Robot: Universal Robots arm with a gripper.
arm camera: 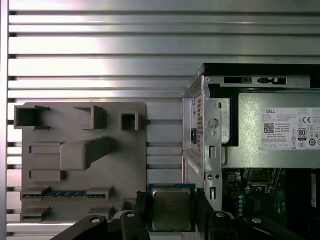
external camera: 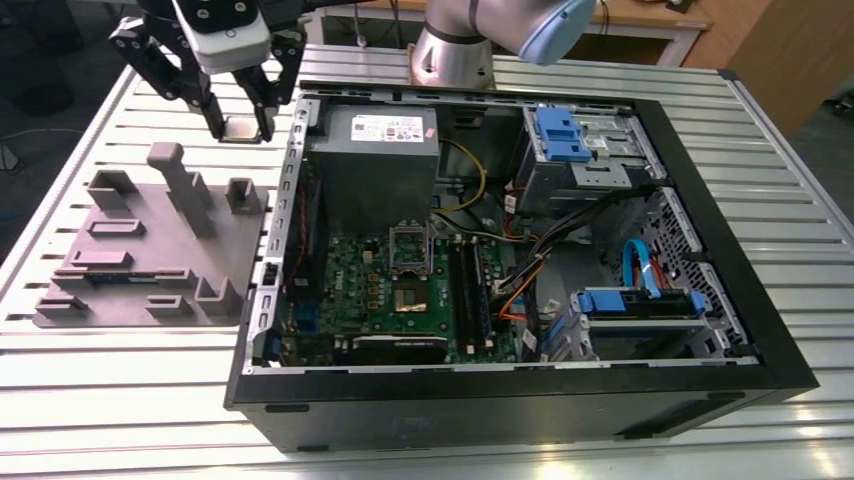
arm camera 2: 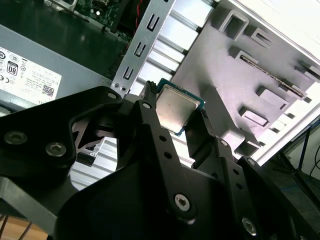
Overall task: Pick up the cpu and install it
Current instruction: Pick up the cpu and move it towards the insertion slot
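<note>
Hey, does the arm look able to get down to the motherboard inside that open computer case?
Probably yes. The case lies open on top and the motherboard is uncovered. The end effector, shut on the cpu, hangs outside the case wall. Cables sit along one edge.

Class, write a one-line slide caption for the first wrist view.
Pincer holds the cpu over the slatted table, near grey fixture tray and open computer case.

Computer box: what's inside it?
Inside the computer case sit a green motherboard, a grey power supply, blue drive brackets and cables. Whatever lies beneath the power supply and brackets is covered. The cpu is outside, held in the gripper.
</note>
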